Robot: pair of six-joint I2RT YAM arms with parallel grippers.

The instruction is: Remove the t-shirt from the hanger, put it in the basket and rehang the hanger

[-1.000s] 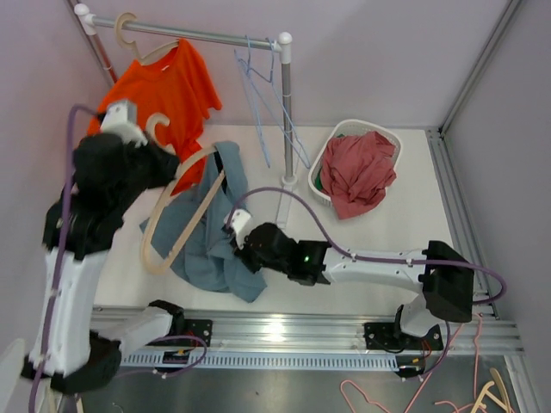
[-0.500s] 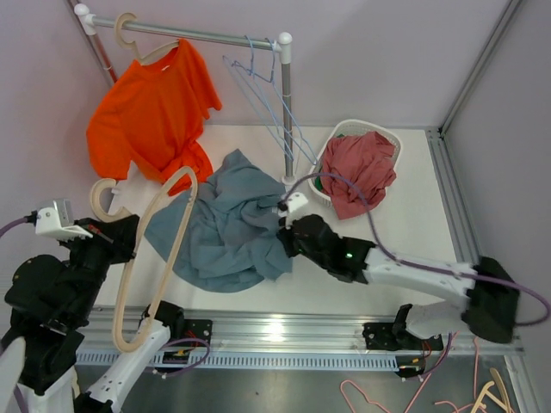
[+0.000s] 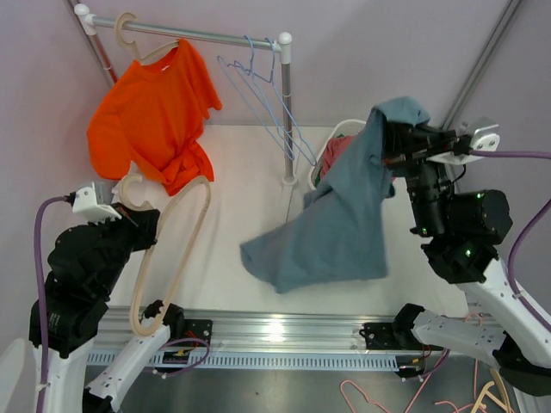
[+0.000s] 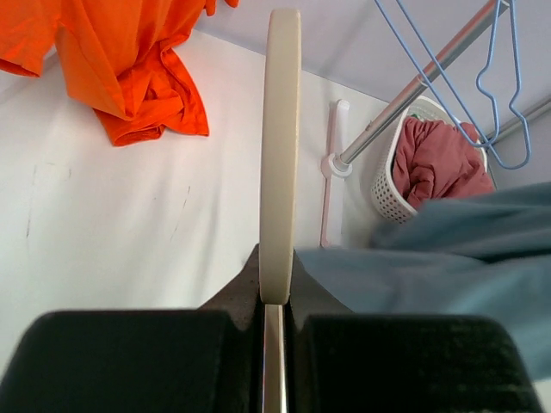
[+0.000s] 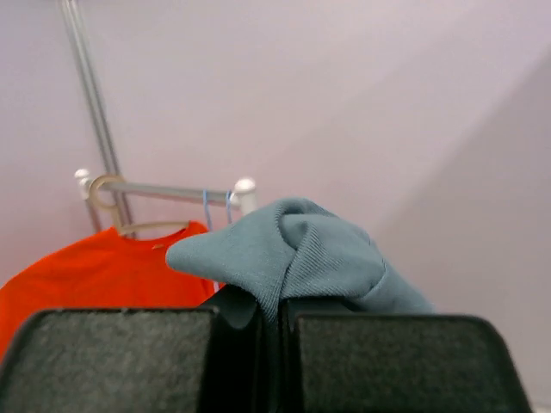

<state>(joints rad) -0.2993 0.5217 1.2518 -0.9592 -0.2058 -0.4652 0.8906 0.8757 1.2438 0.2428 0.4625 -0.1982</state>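
The blue-grey t-shirt [image 3: 340, 224] hangs in the air on the right, clear of the hanger, pinched at its top by my shut right gripper [image 3: 392, 142]. In the right wrist view a bunched fold of the t-shirt [image 5: 293, 249] sits between the closed fingers of that gripper [image 5: 271, 314]. The bare cream hanger [image 3: 203, 200] hangs on the left, held near its hook by my shut left gripper [image 3: 138, 213]. Seen edge-on in the left wrist view, the hanger [image 4: 280, 155] rises from the closed left gripper [image 4: 275, 297], with the t-shirt [image 4: 448, 249] off to the right.
An orange t-shirt [image 3: 155, 112] hangs on a wooden hanger from the metal rail [image 3: 207, 36] at the back left. Blue wire hangers [image 3: 258, 86] dangle beside the rack post [image 3: 287, 112]. A white basket [image 3: 334, 138] with red cloth stands behind the hanging t-shirt.
My right arm swung up and to the right, lifting the t-shirt off the table and away from the hanger. The left arm pulled the hanger toward the front of the table.
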